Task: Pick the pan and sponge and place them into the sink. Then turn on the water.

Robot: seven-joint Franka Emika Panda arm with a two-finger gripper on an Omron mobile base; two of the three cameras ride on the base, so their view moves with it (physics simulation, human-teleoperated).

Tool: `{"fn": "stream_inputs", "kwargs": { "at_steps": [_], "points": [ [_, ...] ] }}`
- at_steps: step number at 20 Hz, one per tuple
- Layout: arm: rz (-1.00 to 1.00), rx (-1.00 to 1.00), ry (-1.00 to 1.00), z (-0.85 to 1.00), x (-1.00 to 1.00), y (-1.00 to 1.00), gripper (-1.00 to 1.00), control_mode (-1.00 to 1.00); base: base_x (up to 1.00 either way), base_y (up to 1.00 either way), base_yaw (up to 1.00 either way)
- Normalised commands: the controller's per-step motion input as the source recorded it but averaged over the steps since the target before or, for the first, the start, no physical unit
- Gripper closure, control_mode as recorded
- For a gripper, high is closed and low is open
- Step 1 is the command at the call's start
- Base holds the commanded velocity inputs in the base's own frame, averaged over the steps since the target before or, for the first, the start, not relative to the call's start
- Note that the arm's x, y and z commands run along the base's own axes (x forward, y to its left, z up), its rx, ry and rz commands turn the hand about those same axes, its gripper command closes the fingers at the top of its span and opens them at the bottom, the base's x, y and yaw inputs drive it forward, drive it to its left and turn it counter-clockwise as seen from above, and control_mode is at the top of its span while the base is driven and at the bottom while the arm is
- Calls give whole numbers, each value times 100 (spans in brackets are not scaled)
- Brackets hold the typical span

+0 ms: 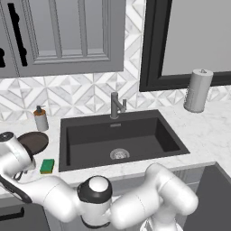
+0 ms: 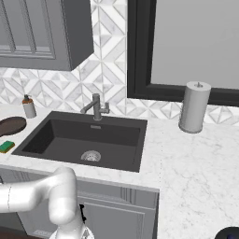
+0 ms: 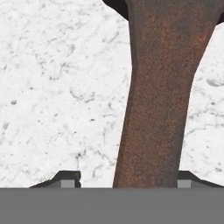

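Observation:
The dark brown pan lies on the marble counter left of the black sink, and its long rusty-brown handle runs up the middle of the hand view. My gripper straddles that handle from above. The right fingertip is at the handle's edge, while a gap remains on the left side, so the jaws are open. The green and yellow sponge rests on the counter just in front of the pan, also seen as the sponge in the right base view. No water shows at the grey faucet.
A small soap dispenser stands behind the pan. A paper towel roll stands right of the sink by the dark window frame. Grey wall cabinets hang above the counter. Bare marble stretches to the right.

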Motion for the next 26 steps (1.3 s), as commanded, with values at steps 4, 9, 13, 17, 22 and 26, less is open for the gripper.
{"fn": "stream_inputs", "kwargs": {
  "at_steps": [4, 9, 13, 17, 22, 26],
  "points": [
    [0, 0, 3, -38, 0, 0, 100, -100, 0, 0, 0],
    [-2, 0, 0, -4, 0, -2, 100, -100, 0, 0, 0],
    [-12, 0, -10, 9, -1, -9, 100, -100, 0, 0, 0],
    [-14, 0, -14, 12, 0, -43, 100, -100, 0, 0, 0],
    [-11, 0, -26, 41, 0, -47, 100, -100, 0, 0, 0],
    [-13, 0, -31, 50, 0, -56, 100, -100, 0, 0, 0]
  ]
}}
